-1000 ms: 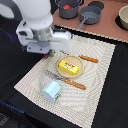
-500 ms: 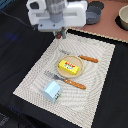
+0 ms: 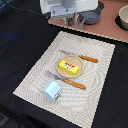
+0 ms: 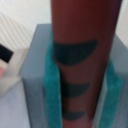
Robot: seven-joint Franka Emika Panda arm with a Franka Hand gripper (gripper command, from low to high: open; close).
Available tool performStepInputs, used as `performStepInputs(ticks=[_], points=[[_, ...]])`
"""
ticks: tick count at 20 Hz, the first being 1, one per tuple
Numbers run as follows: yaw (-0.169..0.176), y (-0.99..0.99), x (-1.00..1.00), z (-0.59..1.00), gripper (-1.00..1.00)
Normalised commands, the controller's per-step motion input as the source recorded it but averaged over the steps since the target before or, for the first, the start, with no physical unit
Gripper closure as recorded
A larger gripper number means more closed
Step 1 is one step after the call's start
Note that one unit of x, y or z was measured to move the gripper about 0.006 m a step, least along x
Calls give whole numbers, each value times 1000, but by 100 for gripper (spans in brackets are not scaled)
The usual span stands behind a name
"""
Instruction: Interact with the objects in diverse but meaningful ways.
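Clearly the brown sausage (image 4: 85, 65) fills the wrist view, level between the teal fingers (image 4: 50, 90) of the hand (image 3: 76, 21), which closes on it from both sides. In the exterior view the hand hangs over the far edge of the woven mat (image 3: 30, 85), near the grey two-handled pot (image 3: 92, 17). The yellow rectangular packet (image 3: 70, 66) rests on a plate (image 3: 80, 76) mid-mat, the light blue carton (image 3: 52, 90) nearer. Judging from this, a good carry keeps the sausage level and the grip firm.
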Motion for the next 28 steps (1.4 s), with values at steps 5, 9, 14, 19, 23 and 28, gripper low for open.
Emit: performStepInputs(ticks=[5,9,14,19,23,28], points=[[-7,545,637,474,100],[-10,574,610,447,100],[-7,681,525,405,100],[-3,706,505,395,100],[-14,678,496,192,100],[-34,603,378,-21,100]])
